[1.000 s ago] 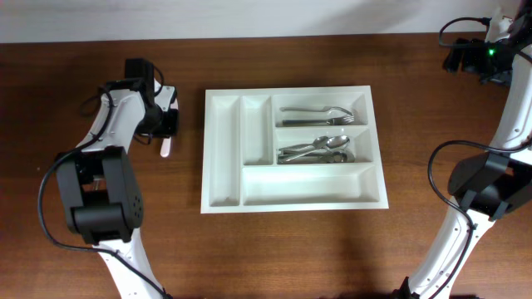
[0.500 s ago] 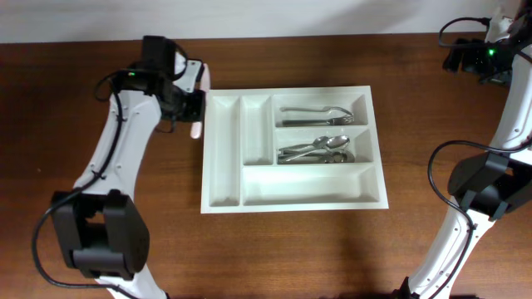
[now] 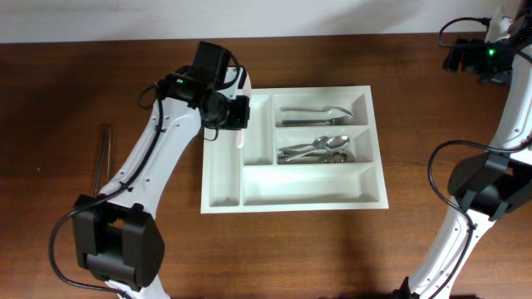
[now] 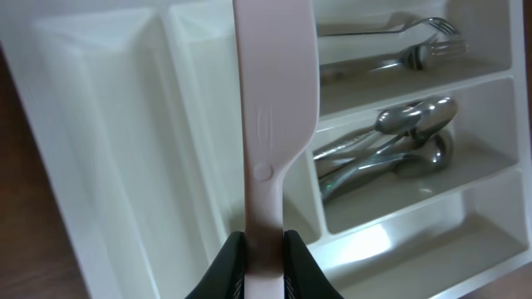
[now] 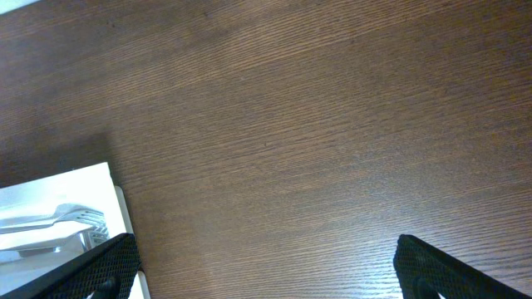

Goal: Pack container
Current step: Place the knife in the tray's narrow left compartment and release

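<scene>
Swinging from the left, we are stretching our left arm (image 3: 158, 158) over the large white five-compartment plastic tray (image 3: 223, 187) at the centre of the bench (image 3: 332, 249), left tool (image 4: 264, 257) pinching a flat white plastic utensil (image 4: 274, 124); right tool (image 5: 266, 274) spread wide.

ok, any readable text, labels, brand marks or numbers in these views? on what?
None readable in any view.
On the white utensil held in the left gripper: only a raised line and a small round mark, no letters.
On the container: plain white, no label visible.
On the forks and spoons: too small to tell any stamp.
</scene>
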Tool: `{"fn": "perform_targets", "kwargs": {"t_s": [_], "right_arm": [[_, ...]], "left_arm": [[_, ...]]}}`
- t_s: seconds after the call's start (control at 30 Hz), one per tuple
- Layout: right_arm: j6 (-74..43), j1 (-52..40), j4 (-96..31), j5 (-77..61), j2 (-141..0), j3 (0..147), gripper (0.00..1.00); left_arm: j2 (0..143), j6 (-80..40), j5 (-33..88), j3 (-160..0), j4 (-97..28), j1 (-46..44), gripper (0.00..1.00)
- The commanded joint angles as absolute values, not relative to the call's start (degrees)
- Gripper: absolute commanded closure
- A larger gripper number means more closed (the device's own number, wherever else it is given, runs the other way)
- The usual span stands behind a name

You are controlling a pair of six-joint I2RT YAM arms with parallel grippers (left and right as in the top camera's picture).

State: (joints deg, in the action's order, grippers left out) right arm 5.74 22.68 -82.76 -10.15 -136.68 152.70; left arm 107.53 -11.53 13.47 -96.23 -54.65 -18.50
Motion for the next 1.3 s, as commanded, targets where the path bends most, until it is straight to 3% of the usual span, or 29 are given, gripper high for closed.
{"fn": "perform_targets", "kwargs": {"t_s": [0.0, 0.33, 0.7, 0.77, 0.8, 0.83, 1.27], "right_arm": [[5.1, 22.5, -82.7, -10.3, -135.4, 153.8, 0.01], [5.1, 22.5, -82.7, -10.3, -135.4, 153.8, 0.02], [5.1, 22.5, -82.7, -10.3, -135.4, 153.8, 0.01], [5.1, 22.5, -82.7, -10.3, -135.4, 153.8, 0.01], [5.1, 22.5, -82.7, -10.3, -135.4, 153.8, 0.01], [5.1, 22.5, -82.7, -10.3, -135.4, 153.8, 0.01], [5.1, 22.5, -82.7, -10.3, -135.4, 153.8, 0.01]], "left_arm": [[110.4, -16.0, 13.6, -97.2, -54.4, -19.4, 0.98], [119.0, -16.3, 14.7, -97.2, -50.8, -21.2, 0.98], [119.4, -16.3, 15.3, -97.2, -47.5, -21.7, 0.98], [119.4, -16.3, 15.3, -97.2, -47.5, -21.7, 0.94], [119.4, -16.3, 15.3, -97.2, -47.5, -21.7, 0.75], [119.4, -16.3, 15.3, -97.2, -47.5, -21.7, 0.68], [118.0, -11.7, 15.2, -101.3, -50.9, -19.4, 0.67]]}}
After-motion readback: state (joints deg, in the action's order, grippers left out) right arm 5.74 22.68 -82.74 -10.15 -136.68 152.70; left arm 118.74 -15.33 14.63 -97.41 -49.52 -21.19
